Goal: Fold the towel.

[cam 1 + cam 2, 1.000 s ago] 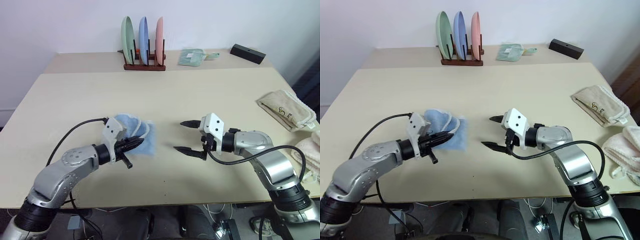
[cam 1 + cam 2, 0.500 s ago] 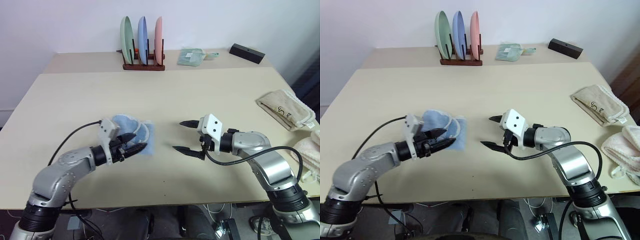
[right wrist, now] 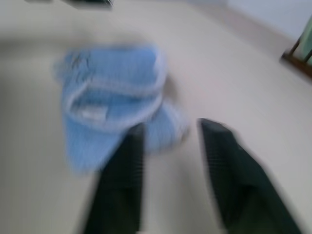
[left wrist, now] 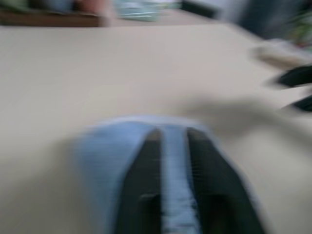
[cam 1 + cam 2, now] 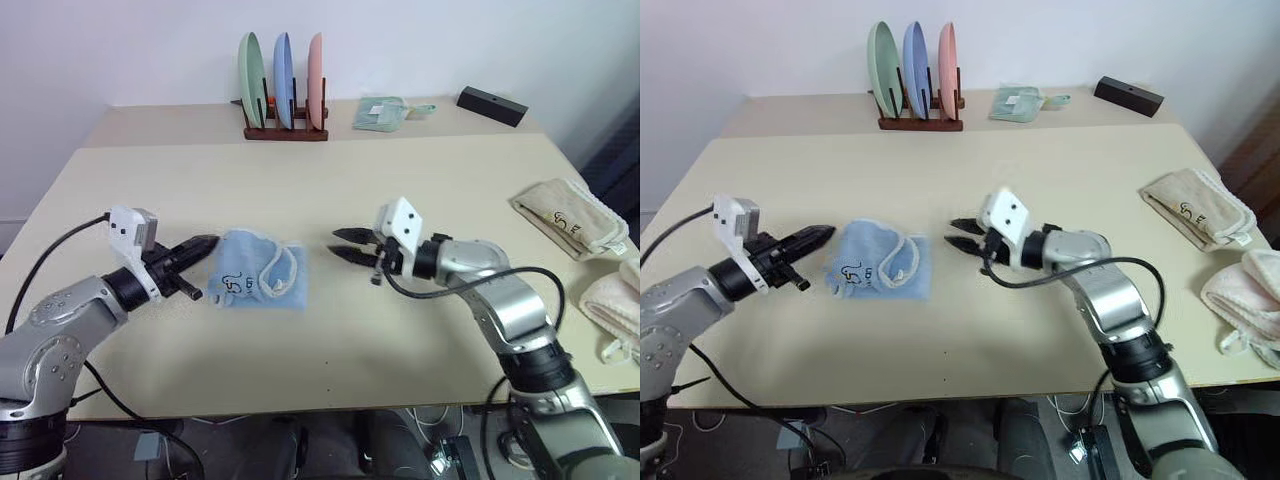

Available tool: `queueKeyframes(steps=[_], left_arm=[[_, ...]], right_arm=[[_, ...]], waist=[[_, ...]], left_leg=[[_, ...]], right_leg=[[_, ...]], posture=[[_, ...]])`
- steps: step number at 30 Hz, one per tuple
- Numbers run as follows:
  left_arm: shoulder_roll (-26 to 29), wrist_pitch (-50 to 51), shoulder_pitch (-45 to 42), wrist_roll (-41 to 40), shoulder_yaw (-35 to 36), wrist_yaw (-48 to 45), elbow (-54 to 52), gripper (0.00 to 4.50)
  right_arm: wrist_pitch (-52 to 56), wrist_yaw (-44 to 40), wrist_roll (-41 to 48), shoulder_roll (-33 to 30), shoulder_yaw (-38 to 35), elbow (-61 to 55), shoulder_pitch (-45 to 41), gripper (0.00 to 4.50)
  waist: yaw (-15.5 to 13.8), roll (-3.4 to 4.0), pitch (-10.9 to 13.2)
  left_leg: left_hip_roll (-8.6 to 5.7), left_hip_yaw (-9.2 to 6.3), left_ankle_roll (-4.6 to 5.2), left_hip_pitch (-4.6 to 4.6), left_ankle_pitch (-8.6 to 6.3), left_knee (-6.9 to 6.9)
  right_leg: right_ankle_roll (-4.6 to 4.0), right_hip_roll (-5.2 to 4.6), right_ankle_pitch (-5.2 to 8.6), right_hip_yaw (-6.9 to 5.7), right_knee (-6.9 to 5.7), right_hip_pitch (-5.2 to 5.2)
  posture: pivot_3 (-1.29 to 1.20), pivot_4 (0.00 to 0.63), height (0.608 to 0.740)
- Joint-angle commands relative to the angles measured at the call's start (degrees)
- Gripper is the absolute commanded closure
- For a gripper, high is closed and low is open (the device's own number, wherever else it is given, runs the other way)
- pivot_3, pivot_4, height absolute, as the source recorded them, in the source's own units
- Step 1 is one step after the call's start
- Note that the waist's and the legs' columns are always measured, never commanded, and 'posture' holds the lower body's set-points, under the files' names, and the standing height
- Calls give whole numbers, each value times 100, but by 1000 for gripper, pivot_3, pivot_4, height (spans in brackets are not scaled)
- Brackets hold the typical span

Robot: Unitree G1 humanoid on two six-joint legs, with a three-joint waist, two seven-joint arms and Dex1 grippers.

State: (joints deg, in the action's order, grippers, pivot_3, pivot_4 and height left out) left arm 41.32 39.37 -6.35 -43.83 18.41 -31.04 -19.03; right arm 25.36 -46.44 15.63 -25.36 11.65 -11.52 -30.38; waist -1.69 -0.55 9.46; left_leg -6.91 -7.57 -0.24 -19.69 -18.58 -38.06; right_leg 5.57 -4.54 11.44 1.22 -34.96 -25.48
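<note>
Light blue terry, head views: I see the towel (image 5: 255, 278) lying bunched on the beige table (image 5: 300, 190), its white trim, loop and dark mark facing up.
Left gripper, head views: my left gripper (image 5: 203, 244) hangs just beside the towel, on the robot's left of it, fingers pressed together and holding nothing.
Right gripper, head views: my right gripper (image 5: 343, 245) sits near the towel on its other side, apart from the cloth, fingers a narrow gap apart and empty.
Beyond the towel: a wooden rack (image 5: 284, 130) with green, blue and pink plates stands far past it; a mint-green cloth (image 5: 383, 112) and a black box (image 5: 492, 105) lie further to the right along that back edge.
Right of the towel: a beige towel (image 5: 570, 217) and a cream towel (image 5: 612, 312) lie well apart from it, at the table's edge.
Left wrist view: I see the left fingers (image 4: 141, 195) close together, the blue towel just past their tips.
Right wrist view: the right fingers (image 3: 122, 180) stand slightly parted, the crumpled towel (image 3: 112, 97) ahead of them, untouched.
</note>
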Motion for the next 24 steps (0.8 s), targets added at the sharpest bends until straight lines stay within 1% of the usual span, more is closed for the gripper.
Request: queueKeyframes(steps=[1,5,9,11,13,15,18,22,24], left_arm=[[-58,-372,-204,552,-246,19,236,4500],[-329,-702,-239,955,-579,-80,427,4500],[-530,-1042,-186,1504,-1083,-183,734,4500],[-607,-1155,-131,1658,-1182,-223,824,4500],[-686,-1212,-81,1796,-1222,-193,982,4500],[-699,-1514,30,2123,-1402,-261,1237,4500],[-738,-1758,78,2344,-1486,-342,1432,4500],[-764,-1861,151,2257,-1271,-403,1339,4500],[-844,-1865,181,2012,-1016,-401,1196,4500]], right_arm=[[177,354,-103,547,256,134,-414,4459],[256,428,-233,1052,642,467,-547,4459],[140,543,-758,1378,1219,1381,-587,4459],[53,554,-952,1441,1374,1705,-578,4459],[-22,477,-1052,1471,1494,1953,-509,4459],[-58,501,-1173,1496,1567,2242,-412,4459],[-209,527,-1325,1486,1602,2438,-297,4459],[-261,557,-1174,1421,1204,1944,-241,4459],[-139,412,-1021,1304,1037,1666,-256,4459]], waist=[[18,0,0],[24,-1,-1],[103,-2,-2],[127,-1,-2],[152,-1,-3],[182,1,-5],[232,5,-14],[236,7,-18],[238,8,-18]], left_leg=[[0,0,0,-1,0,1],[-4,-5,2,-11,-1,3],[-8,-5,0,-26,0,2],[-8,-5,-2,-32,2,2],[-8,-2,-6,-66,5,-3],[-8,-2,-11,-75,8,-2],[-7,-2,-11,-67,8,0],[-8,-2,-11,-61,8,-1],[-8,-2,-11,-64,8,-1]], right_leg=[[0,1,0,-1,0,-1],[0,-2,0,-6,4,-9],[0,-4,-1,-7,-1,-25],[0,-4,-1,-6,-8,-36],[-1,-4,-2,-2,-20,-80],[-2,-3,-2,-1,-24,-94],[-2,-3,-2,-1,-24,-86],[-2,-3,-3,-1,-25,-78],[-1,-3,-3,-1,-25,-81]], posture=[[0,150,733],[0,150,733],[0,150,733],[0,150,733],[0,150,733],[0,150,733],[0,150,733],[0,150,733],[0,150,733]])
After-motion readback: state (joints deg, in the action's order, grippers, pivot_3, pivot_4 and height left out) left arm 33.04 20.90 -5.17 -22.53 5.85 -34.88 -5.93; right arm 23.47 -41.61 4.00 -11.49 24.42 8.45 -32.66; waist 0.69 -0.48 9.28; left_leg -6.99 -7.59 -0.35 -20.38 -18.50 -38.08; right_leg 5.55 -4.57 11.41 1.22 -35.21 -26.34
